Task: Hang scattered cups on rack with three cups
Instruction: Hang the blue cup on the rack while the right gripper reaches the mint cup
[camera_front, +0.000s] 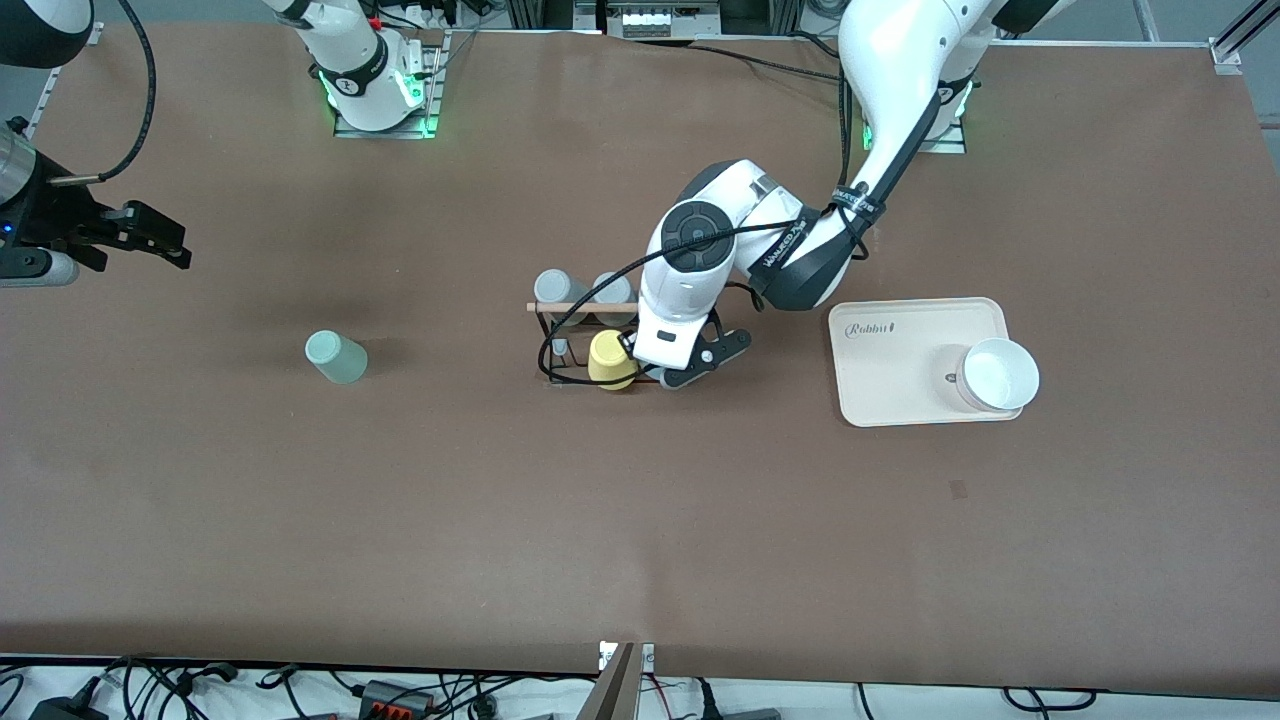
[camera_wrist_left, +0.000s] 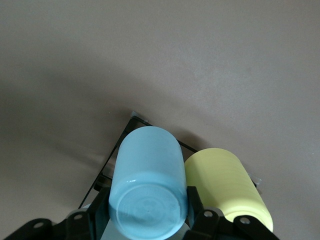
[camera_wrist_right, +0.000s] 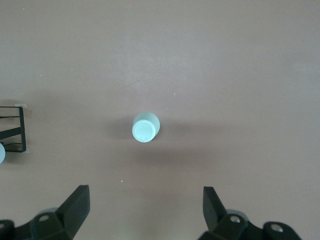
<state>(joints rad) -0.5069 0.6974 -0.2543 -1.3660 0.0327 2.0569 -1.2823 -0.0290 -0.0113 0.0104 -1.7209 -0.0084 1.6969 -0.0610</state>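
Observation:
My left gripper (camera_front: 688, 368) is at the rack (camera_front: 582, 307), a black wire frame with a light wooden bar. In the left wrist view it (camera_wrist_left: 147, 201) is shut on the light blue cup (camera_wrist_left: 147, 185), held base toward the camera, right beside the yellow cup (camera_wrist_left: 227, 187) on the rack (camera_wrist_left: 107, 167). The arm hides the blue cup in the front view. The pale mint green cup (camera_front: 335, 357) stands alone on the table toward the right arm's end. My right gripper (camera_front: 160, 238) is open and empty, up in the air; the mint cup (camera_wrist_right: 146, 127) shows below it (camera_wrist_right: 145, 202).
The yellow cup (camera_front: 612, 360) and two grey cups (camera_front: 555, 287) (camera_front: 612, 288) sit on the rack. A cream tray (camera_front: 890, 395) with a white mug (camera_front: 1000, 373) lies toward the left arm's end. A rack corner (camera_wrist_right: 15, 130) shows in the right wrist view.

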